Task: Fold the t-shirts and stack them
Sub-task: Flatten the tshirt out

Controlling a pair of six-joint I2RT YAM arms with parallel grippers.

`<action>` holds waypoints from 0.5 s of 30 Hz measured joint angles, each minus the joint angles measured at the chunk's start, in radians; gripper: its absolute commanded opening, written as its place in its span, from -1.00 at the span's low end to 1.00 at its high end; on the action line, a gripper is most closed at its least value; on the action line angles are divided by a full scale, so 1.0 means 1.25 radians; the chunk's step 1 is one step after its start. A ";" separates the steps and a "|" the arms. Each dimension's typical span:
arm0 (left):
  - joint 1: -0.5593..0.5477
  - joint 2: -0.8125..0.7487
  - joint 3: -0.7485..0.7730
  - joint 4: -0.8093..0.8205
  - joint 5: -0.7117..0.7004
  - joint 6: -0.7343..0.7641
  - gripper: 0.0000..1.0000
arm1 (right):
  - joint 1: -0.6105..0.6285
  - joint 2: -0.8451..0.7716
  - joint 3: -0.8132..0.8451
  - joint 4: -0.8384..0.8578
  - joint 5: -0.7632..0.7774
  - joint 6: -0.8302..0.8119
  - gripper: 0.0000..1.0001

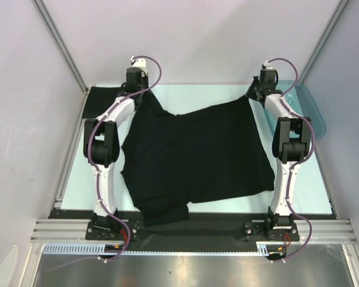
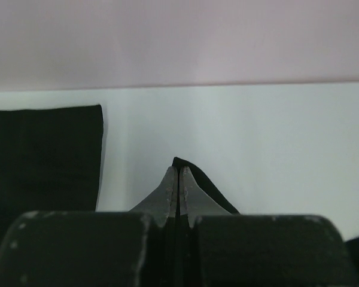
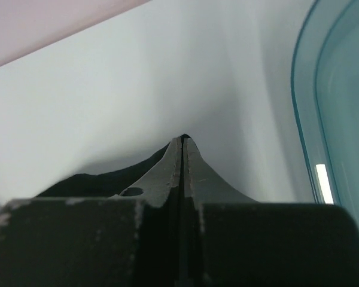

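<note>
A black t-shirt (image 1: 197,155) lies spread over the middle of the table, its far edge lifted at two corners. My left gripper (image 1: 143,88) is shut on the far left corner. In the left wrist view a thin fold of that cloth (image 2: 212,188) runs between the closed left gripper (image 2: 178,170) and pokes out past the tips. My right gripper (image 1: 254,91) is shut on the far right corner. Its wrist view shows the closed right gripper (image 3: 183,142) with the t-shirt's black cloth (image 3: 102,179) trailing off to the left. A second black t-shirt (image 1: 103,98), (image 2: 42,158) lies folded flat at the far left.
A translucent teal tray (image 1: 305,110), (image 3: 341,119) stands at the far right, close beside my right gripper. The pale back wall (image 1: 197,42) rises just behind both grippers. The spread shirt's near hem hangs over the table's front edge (image 1: 227,210) between the arm bases.
</note>
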 measured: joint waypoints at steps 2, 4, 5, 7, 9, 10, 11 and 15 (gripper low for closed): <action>0.002 0.005 0.020 0.001 0.000 -0.008 -0.99 | -0.003 0.026 0.044 -0.010 -0.004 -0.002 -1.00; 0.005 0.009 0.031 -0.001 -0.005 -0.016 -1.00 | -0.006 0.043 0.070 -0.018 -0.008 -0.003 -1.00; 0.005 0.012 0.036 -0.004 -0.008 -0.022 -0.99 | -0.009 0.051 0.079 -0.023 -0.012 -0.003 -1.00; 0.006 0.021 0.051 -0.018 -0.020 -0.035 -0.99 | -0.017 0.065 0.093 -0.030 -0.016 -0.003 -1.00; 0.009 0.028 0.057 -0.028 -0.030 -0.052 -0.99 | -0.024 0.080 0.106 -0.034 -0.021 -0.003 -1.00; 0.012 0.032 0.065 -0.040 -0.030 -0.064 -0.99 | -0.026 0.088 0.114 -0.040 -0.025 -0.003 -1.00; 0.015 0.033 0.068 -0.043 -0.029 -0.066 -0.99 | -0.028 0.098 0.124 -0.043 -0.028 -0.002 -1.00; 0.028 0.040 0.108 -0.076 -0.020 -0.094 -0.99 | -0.034 0.117 0.145 -0.058 -0.042 -0.002 -1.00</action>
